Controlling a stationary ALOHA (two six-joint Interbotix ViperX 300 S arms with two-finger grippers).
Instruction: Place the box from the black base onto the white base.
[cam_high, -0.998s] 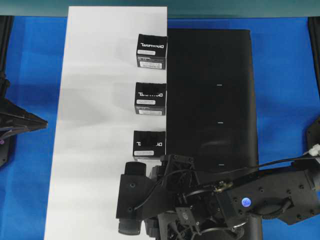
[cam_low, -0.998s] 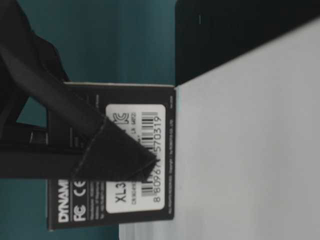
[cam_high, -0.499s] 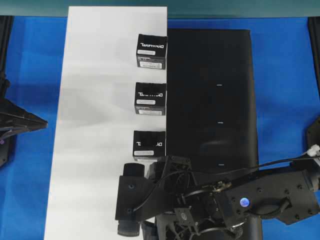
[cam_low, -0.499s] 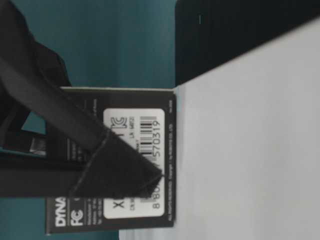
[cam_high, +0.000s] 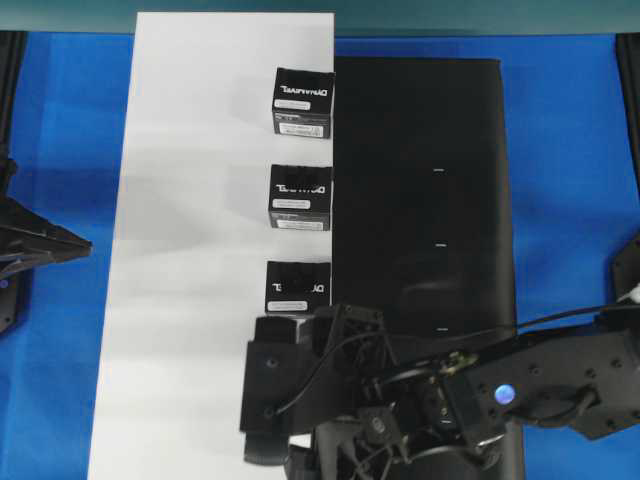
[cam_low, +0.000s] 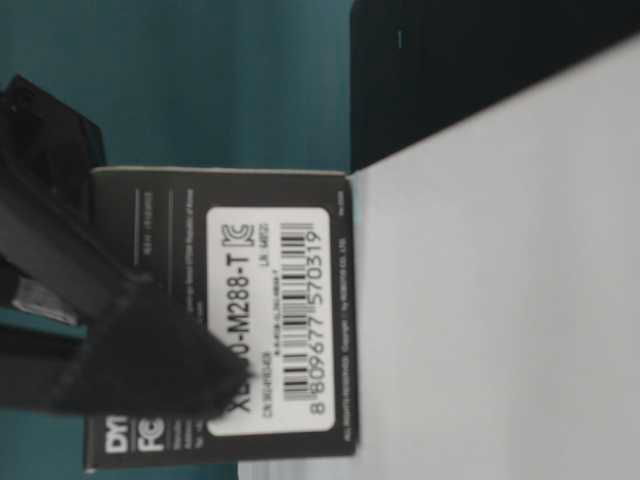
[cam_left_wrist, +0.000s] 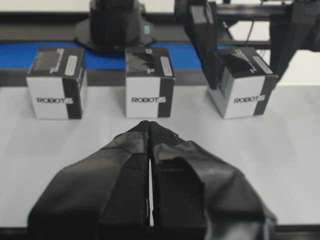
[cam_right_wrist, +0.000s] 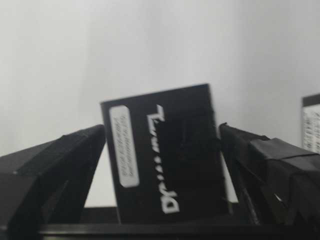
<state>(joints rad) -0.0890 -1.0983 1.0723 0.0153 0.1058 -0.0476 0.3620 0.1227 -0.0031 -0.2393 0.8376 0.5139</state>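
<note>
The box (cam_right_wrist: 165, 155) sits on the white base (cam_high: 190, 300) at the lower middle of the overhead frame, beside the black base (cam_high: 420, 200). The right gripper (cam_right_wrist: 162, 150) straddles it with fingers spread apart, released. The left gripper (cam_left_wrist: 150, 131), low in its wrist view, has its fingers pressed together on nothing. Three more boxes (cam_high: 300, 190) line the white base's right edge.

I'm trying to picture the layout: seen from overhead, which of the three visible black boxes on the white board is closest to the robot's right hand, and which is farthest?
In the overhead view, counting from the right hand at the bottom:
1. The lowest box, just above the hand.
2. The middle box, halfway up the white board.
3. The top box, near the board's far end.
All three line the board's right edge.
</note>
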